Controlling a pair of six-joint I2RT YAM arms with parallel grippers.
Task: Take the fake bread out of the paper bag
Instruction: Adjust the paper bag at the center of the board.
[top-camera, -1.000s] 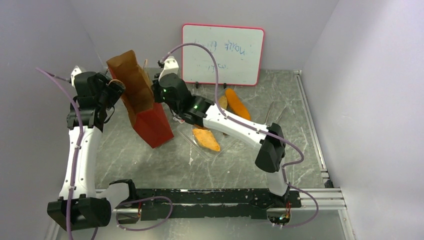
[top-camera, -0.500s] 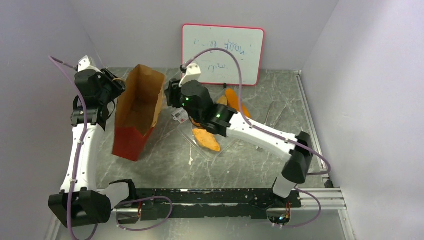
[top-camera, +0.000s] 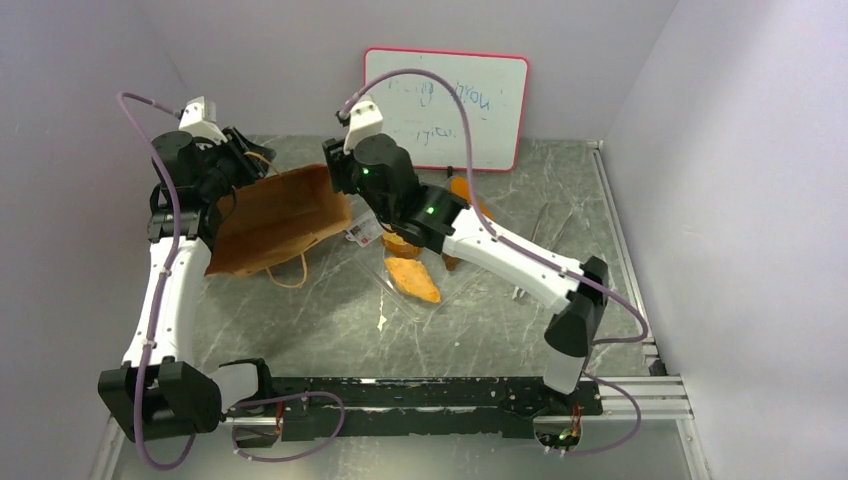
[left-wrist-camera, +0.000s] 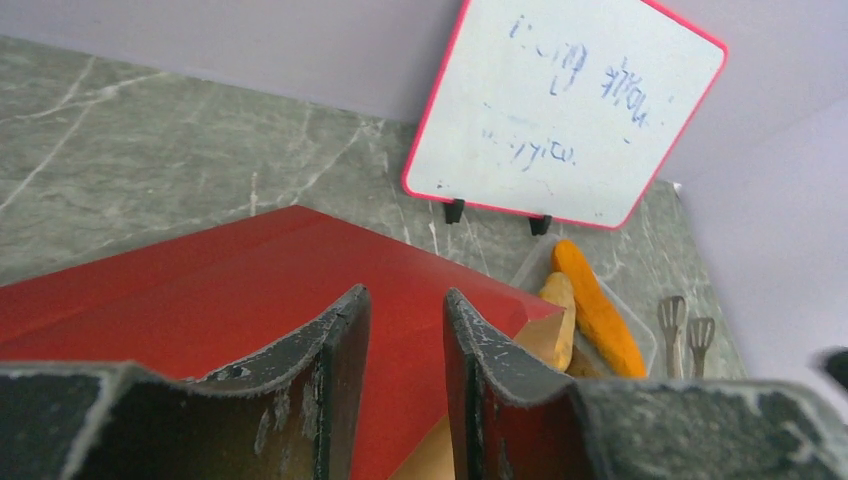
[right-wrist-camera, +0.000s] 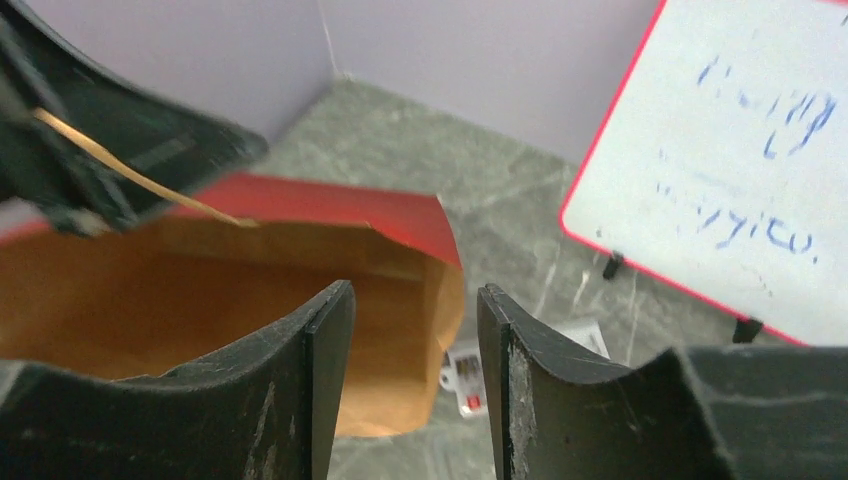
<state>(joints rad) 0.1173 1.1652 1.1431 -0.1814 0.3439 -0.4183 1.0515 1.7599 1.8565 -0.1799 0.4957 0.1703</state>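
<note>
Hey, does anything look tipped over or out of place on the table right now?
Yes: the red paper gift bag hangs tilted from my left gripper above the left of the table, brown inside showing, with a loop handle trailing beside it.

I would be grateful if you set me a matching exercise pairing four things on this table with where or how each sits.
Things: 1 paper bag; 2 whiteboard; 3 orange baguette; 4 yellow-orange wedge.
States: a propped upright, blue writing on it; b bread nearest the arms' base rail; c hanging tilted from a gripper, brown inside showing; d lying just before the whiteboard.
Pairs: 1-c; 2-a; 3-d; 4-b.
</note>
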